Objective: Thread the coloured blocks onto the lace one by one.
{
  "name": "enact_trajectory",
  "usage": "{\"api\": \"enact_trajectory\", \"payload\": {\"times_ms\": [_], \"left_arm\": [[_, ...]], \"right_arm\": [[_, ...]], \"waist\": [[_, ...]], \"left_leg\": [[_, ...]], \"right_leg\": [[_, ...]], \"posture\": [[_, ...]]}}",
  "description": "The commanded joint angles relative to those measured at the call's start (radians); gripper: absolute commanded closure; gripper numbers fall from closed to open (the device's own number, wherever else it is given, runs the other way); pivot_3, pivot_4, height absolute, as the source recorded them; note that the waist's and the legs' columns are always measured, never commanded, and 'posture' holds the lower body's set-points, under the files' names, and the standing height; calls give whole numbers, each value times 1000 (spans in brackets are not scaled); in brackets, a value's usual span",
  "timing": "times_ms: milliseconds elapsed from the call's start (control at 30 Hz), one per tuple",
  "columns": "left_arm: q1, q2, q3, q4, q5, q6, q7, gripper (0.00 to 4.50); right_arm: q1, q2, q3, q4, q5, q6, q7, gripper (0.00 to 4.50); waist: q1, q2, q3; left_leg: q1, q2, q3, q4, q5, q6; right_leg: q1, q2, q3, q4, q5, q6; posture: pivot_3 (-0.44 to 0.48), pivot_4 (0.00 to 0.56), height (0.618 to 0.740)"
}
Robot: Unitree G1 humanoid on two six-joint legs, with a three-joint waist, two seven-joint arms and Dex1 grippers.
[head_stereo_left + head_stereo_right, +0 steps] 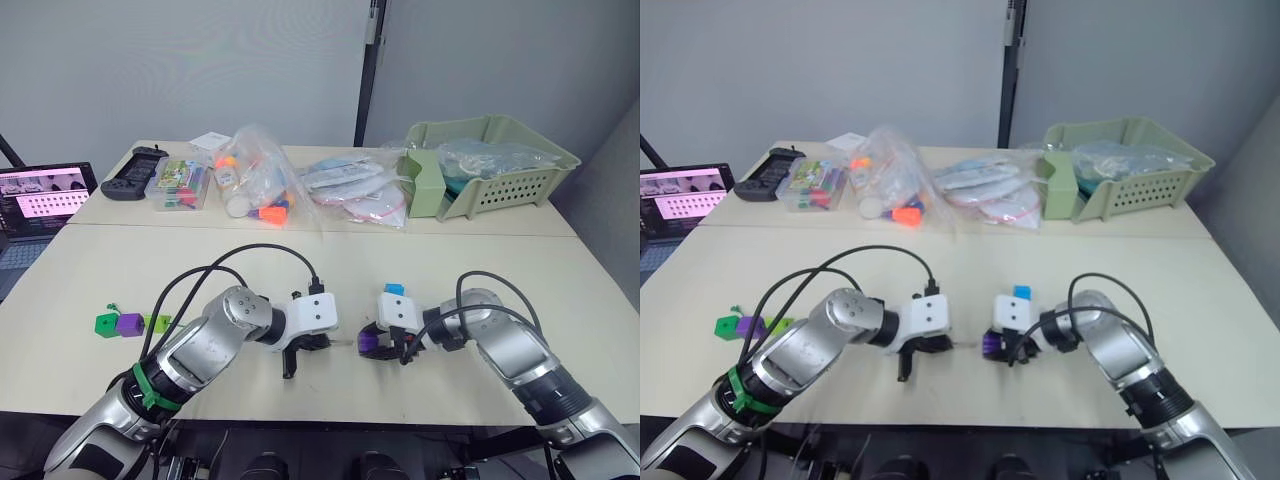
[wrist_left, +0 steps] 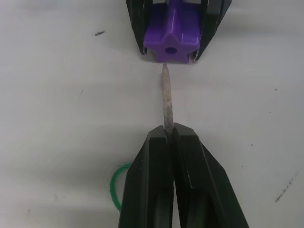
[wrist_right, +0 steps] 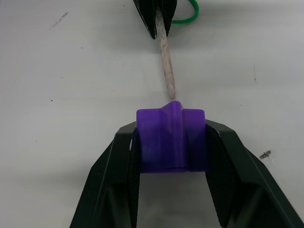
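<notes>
Centrally, near the table's (image 1: 300, 255) front edge, the left gripper (image 2: 168, 135) pinches the lace's (image 2: 166, 97) pale tip; the right gripper (image 3: 171, 137) clamps a purple block (image 2: 172, 40); the tip is just short of it; three more blocks (image 1: 128, 324) lie far left.

Lace tip (image 2: 166, 102) just before block (image 2: 172, 35)

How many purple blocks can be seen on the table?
2: one purple star block held in the right gripper, facing the lace tip; one purple block among the blocks at the table's left. Others may be hidden.
</notes>
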Motion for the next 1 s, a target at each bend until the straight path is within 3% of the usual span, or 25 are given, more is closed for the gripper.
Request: {"api": "enact_trajectory", "payload": {"times_ms": [33,367,767,1000], "left_arm": [[-20,-3,-2,-22,6,2,4,4500],[-38,-34,-25,17,14,-21,13,4500],[-38,-144,-10,77,7,-88,30,4500],[-22,-81,12,62,6,-85,-5,4500]], "right_arm": [[5,13,-10,-31,6,20,-19,3126],[22,40,11,-90,7,68,-49,3126],[37,65,18,-149,15,131,-77,3127],[49,35,0,-126,4,125,-83,3127]], "waist": [[-2,0,0],[-5,0,0],[6,0,0],[3,0,0]], "left_leg": [[0,0,0,0,0,0],[1,0,0,0,0,0],[0,-1,0,2,0,0],[0,-1,0,2,0,0]], "right_leg": [[0,0,0,0,0,0],[0,0,0,1,0,0],[1,0,0,0,0,0],[1,0,0,1,0,0]], "posture": [[0,150,740],[0,150,740],[0,150,740],[0,150,740]]}}
